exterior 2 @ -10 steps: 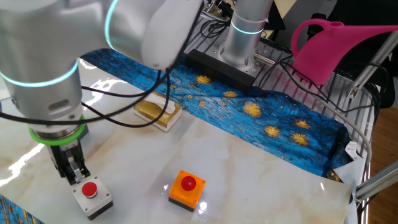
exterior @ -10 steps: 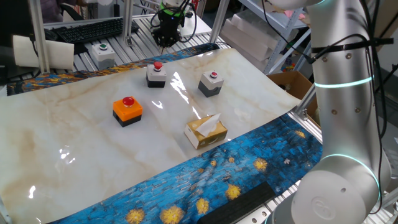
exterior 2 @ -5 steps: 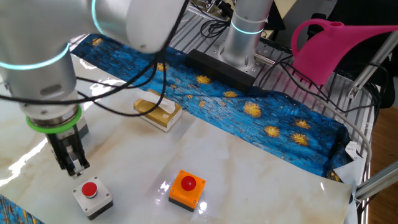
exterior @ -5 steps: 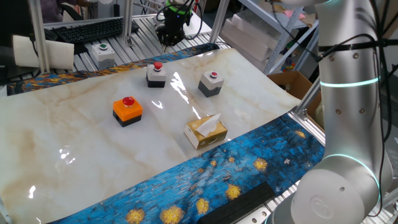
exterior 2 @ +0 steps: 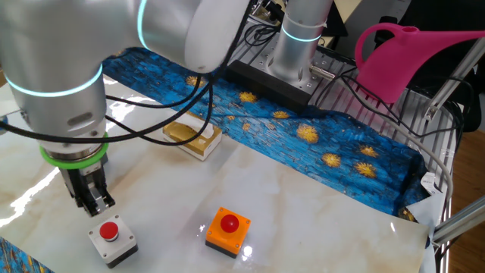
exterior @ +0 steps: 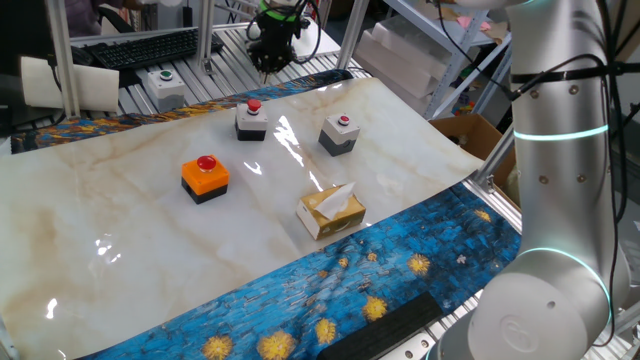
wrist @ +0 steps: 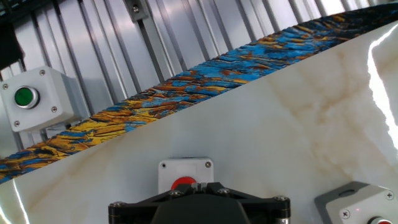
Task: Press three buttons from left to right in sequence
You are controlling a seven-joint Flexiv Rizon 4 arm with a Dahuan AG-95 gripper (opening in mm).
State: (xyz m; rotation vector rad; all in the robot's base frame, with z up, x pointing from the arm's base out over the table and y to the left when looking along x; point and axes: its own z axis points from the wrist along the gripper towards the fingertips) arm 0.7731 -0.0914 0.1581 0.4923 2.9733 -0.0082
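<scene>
A: How was the gripper point(exterior 2: 97, 203) set?

B: Fingers pressed together, nothing held, pointing straight down. A shut tip makes one blunt point, which I judged suited to pushing a button.

A: And where did it hang?

B: Just above the middle grey switch point(exterior 2: 111, 238), apart from its red cap. In the hand view that switch point(wrist: 185, 175) sat right under the hand.

A: The other two?

B: The orange switch point(exterior: 205, 177) on its black base stood nearest the left, the second grey switch point(exterior: 339, 134) to the right, all in a loose row on the marble sheet point(exterior: 120, 230).

A: Anything off-limits?

B: The pale box with the green button point(wrist: 31, 99) lay beyond the sheet's edge, and the yellow tissue box point(exterior: 331, 211) stood nearer the front.
</scene>
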